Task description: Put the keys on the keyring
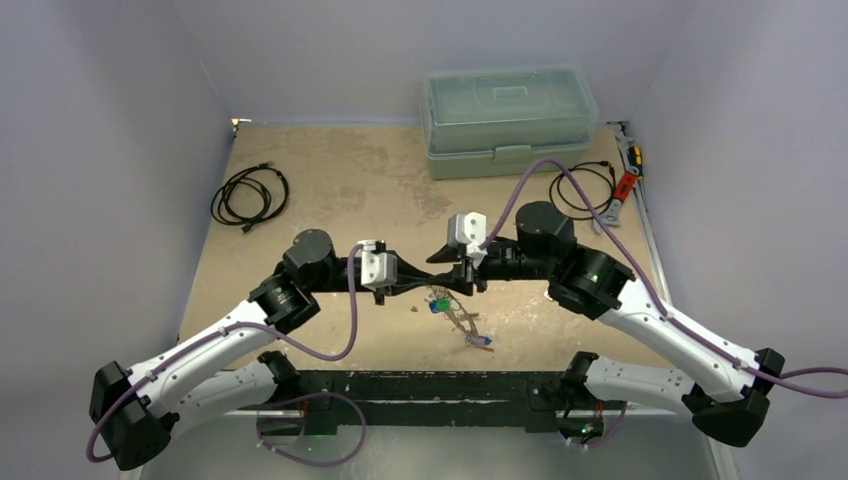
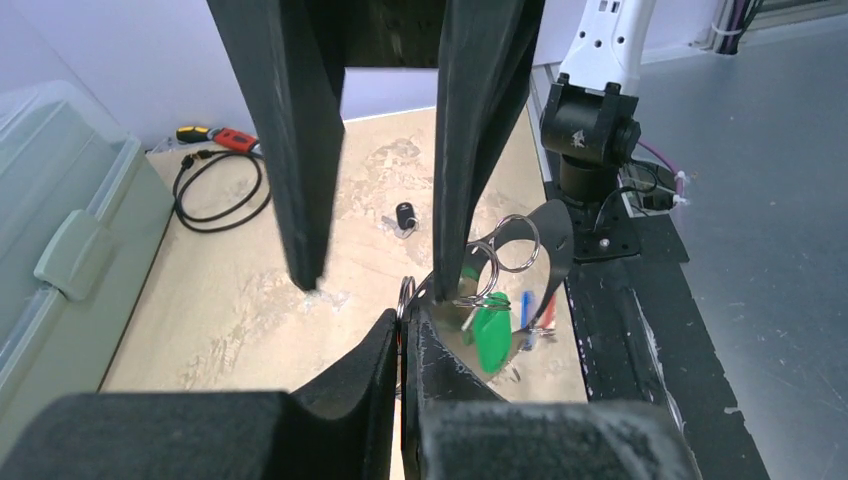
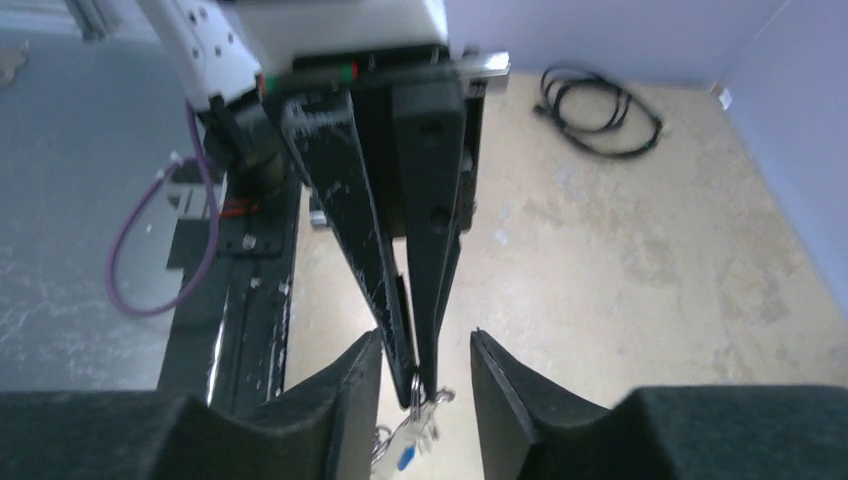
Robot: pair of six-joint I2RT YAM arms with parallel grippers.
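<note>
My left gripper (image 1: 425,287) is shut on the edge of the thin grey keyring (image 2: 405,293), held high above the table. Keys hang from the ring: a green-headed key (image 2: 490,335), a blue one (image 2: 525,308) and a red one (image 2: 546,318) behind it. A small black-headed key (image 2: 405,215) lies alone on the table further off. My right gripper (image 3: 425,390) is open, its fingers straddling the left gripper's fingertips (image 3: 418,375) and the ring. In the left wrist view its two fingers (image 2: 300,150) hang down from above, the right one touching the rings.
A clear green toolbox (image 1: 508,120) stands at the back. Coiled black cables lie at back left (image 1: 250,195) and back right (image 1: 585,190). A red-handled tool (image 1: 625,185) lies by the right wall. The black base rail (image 1: 420,385) runs along the near edge.
</note>
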